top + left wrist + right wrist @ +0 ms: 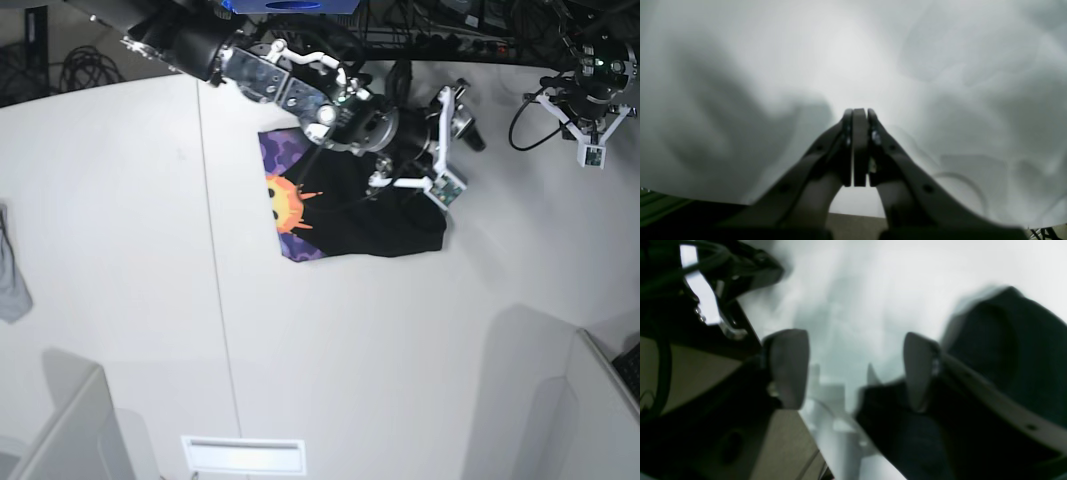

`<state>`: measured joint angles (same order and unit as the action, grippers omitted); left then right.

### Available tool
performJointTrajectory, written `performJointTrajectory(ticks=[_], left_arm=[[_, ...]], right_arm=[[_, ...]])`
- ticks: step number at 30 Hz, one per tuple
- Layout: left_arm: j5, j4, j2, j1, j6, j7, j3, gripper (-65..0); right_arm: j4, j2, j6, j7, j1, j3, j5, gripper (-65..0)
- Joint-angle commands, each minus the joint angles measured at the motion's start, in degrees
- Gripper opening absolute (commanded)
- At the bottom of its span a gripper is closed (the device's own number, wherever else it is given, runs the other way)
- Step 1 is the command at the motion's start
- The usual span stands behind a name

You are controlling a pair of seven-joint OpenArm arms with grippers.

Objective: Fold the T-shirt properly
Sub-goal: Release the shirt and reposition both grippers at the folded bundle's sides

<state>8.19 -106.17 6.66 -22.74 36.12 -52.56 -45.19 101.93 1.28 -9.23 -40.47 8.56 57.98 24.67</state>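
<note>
The T-shirt (365, 215) lies on the white counter (330, 340) as a compact bundle near the far edge, under the right arm. Most of what shows is plain black cloth, folded over so that only a strip of the printed side is left along its near-left border — purple with the orange-yellow sun face. The bundle is small compared with a spread shirt, so I judge several folds are already made. Its outline is uneven, though, with a rounded bulge at the right end and a slanting lower edge, so a last fold or some squaring up probably remains.

The right pincer (853, 370) hangs high over the shirt with its two dark grey fingertips (788, 366) set wide apart and nothing between them. Dark cloth fills the lower right of the right wrist view, just beside one fingertip in the picture, but the hand is too high to touch the cloth. In the base view the right arm reaches across the bundle's upper right part.

The left pincer (859, 146) is drawn together to a narrow slit, its fingers nearly meeting. It holds nothing I can make out, and only pale counter shows beyond it. In the base view that arm sits off at the far right, well apart from the shirt.

A small grey cloth (12, 270) lies at the left edge of the counter, far from the work.
</note>
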Motion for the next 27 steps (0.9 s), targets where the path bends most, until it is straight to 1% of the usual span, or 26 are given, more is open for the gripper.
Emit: performJointTrajectory(ticks=[1, 3, 4, 5, 7, 9, 10, 13, 16, 19, 20, 21, 23, 24, 26, 27], left_arm=[[0.4, -1.1, 0.7, -0.1, 0.3, 0.6, 0.0, -65.0], [0.4, -1.1, 0.5, -0.1, 0.3, 0.6, 0.0, -65.0], [0.5, -1.2, 0.5, -0.1, 0.4, 0.6, 0.1, -65.0], [0.5, -1.2, 0.4, -0.1, 0.4, 0.6, 0.1, -65.0], [2.4, -1.4, 0.2, -0.2, 0.5, 0.6, 1.4, -65.0], [7.9, -1.7, 0.2, -0.8, 0.5, 0.5, 3.7, -65.0], [11.7, -1.9, 0.2, -1.2, 0.5, 0.5, 4.4, -65.0], [22.9, -2.0, 0.5, -2.0, 0.5, 0.5, 5.3, -65.0], [31.8, -1.9, 0.6, -1.8, 0.1, 0.5, 5.5, -65.0], [36.0, -1.7, 0.4, -0.5, 0.1, 0.5, 6.6, -65.0], [36.2, -1.4, 0.4, 0.1, 0.1, 0.5, 7.1, -59.6], [36.3, -0.7, 0.3, 0.7, 0.1, 0.5, 7.7, -52.7], [36.6, 1.1, -0.1, 2.0, 0.1, 0.5, 9.4, -34.9], [36.6, 1.9, -0.9, 2.7, 0.1, 0.5, 10.3, -26.3], [36.6, 3.4, -2.4, 4.0, 0.1, 0.5, 11.5, -13.5], [36.6, 4.4, -3.0, 4.6, 0.1, 0.5, 12.2, -8.2]], right_arm=[[2.7, 0.7, -0.3, 1.7, 0.7, -3.3, -0.6, -36.3], [6.2, 3.8, -0.3, 1.6, -1.5, -9.1, -0.4, -51.9], [7.7, 4.9, -0.3, 1.6, -3.4, -12.7, -0.4, -61.4], [8.7, 5.6, -0.3, 1.6, -5.2, -15.6, -0.4, -65.0], [10.0, 6.3, -0.3, 2.0, -9.7, -21.8, -0.3, -65.0], [10.3, 6.3, -0.3, 2.0, -13.9, -27.7, -0.4, -65.0], [10.2, 6.3, -0.3, 2.1, -15.5, -30.2, -0.4, -65.0], [10.1, 6.7, -0.2, 2.1, -18.8, -34.4, -0.4, -65.0], [10.1, 6.7, -0.2, 2.1, -21.2, -37.7, -0.5, -65.0], [10.2, 6.7, -0.1, 2.1, -22.9, -40.6, -0.5, -65.0], [10.4, 6.7, 0.0, 2.1, -23.5, -41.3, -0.5, -65.0], [10.5, 6.7, 0.0, 2.1, -24.1, -41.8, -0.5, -65.0], [10.5, 6.7, 0.0, 2.1, -24.9, -42.5, -0.5, -65.0], [10.5, 6.8, 0.0, 2.1, -25.1, -42.6, -0.5, -65.0], [10.5, 8.4, 0.0, 2.1, -25.6, -42.5, -0.5, -65.0], [10.5, 9.3, 0.0, 2.1, -25.7, -42.2, -0.4, -65.0]])
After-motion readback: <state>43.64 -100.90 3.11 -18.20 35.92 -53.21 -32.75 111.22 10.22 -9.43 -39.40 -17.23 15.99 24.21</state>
